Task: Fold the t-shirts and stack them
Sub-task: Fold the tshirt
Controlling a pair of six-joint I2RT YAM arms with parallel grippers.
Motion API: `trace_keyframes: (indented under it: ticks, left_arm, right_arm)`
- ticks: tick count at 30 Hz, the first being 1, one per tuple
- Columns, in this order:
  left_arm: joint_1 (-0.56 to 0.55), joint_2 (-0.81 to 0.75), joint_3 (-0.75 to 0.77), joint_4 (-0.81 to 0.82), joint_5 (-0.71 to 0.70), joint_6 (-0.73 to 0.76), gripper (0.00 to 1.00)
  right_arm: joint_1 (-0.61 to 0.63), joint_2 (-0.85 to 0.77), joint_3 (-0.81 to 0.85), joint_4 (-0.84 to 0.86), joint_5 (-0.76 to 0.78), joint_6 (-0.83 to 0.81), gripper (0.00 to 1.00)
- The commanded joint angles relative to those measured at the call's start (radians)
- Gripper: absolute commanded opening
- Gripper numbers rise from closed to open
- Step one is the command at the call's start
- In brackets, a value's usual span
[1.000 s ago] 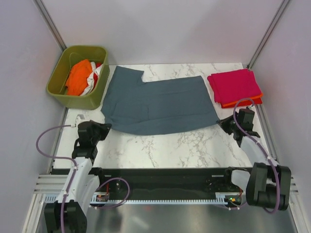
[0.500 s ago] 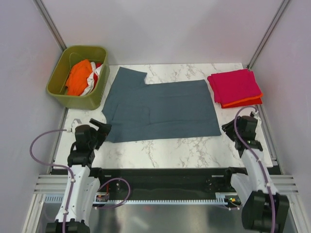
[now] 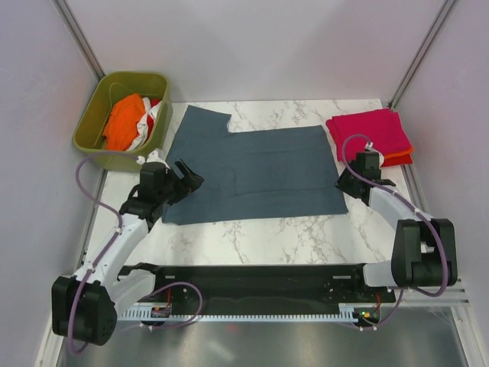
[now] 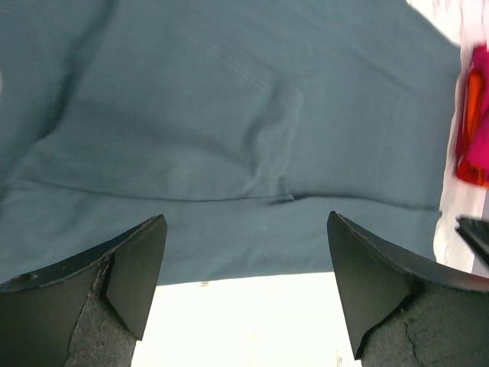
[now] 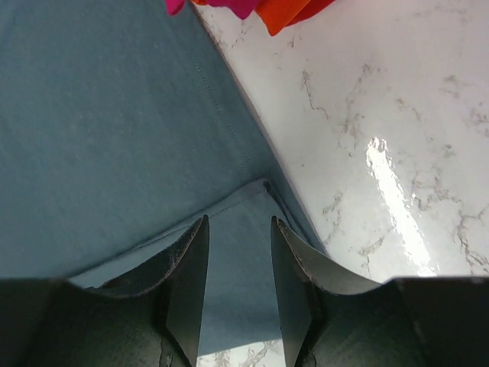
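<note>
The slate blue-grey t-shirt (image 3: 252,172) lies flat across the middle of the marble table, one sleeve pointing to the far left. My left gripper (image 3: 186,177) hovers over its near-left corner, jaws wide open and empty; in the left wrist view (image 4: 245,218) the cloth (image 4: 229,115) spreads ahead of the fingers. My right gripper (image 3: 348,182) stands over the near-right corner, jaws partly open around nothing, with the hem corner (image 5: 260,187) just past the fingertips (image 5: 240,219). A folded magenta-pink t-shirt (image 3: 369,131) rests on an orange-red one (image 3: 393,159) at the far right.
An olive-green bin (image 3: 98,149) at the far left holds an orange shirt (image 3: 122,122) and a white/red one (image 3: 149,115). Bare marble (image 3: 260,233) runs between the grey shirt and the arm bases. Grey walls close in both sides.
Both grippers opened and let go of the grey shirt's near edge. The shirt settled flat, and both arms then moved forward over its near corners.
</note>
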Motion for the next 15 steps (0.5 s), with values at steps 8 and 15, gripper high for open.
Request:
trace_keyframes:
  ticks: [8, 15]
  left_arm:
    - [-0.056, 0.144, 0.142, 0.095, -0.148, 0.072, 0.94]
    - [-0.057, 0.135, 0.135, 0.102, -0.165, 0.087, 0.94]
  right_arm:
    - [0.056, 0.141, 0.081, 0.050, 0.167, -0.010, 0.46]
    - [0.062, 0.172, 0.086, 0.072, 0.187, 0.003, 0.43]
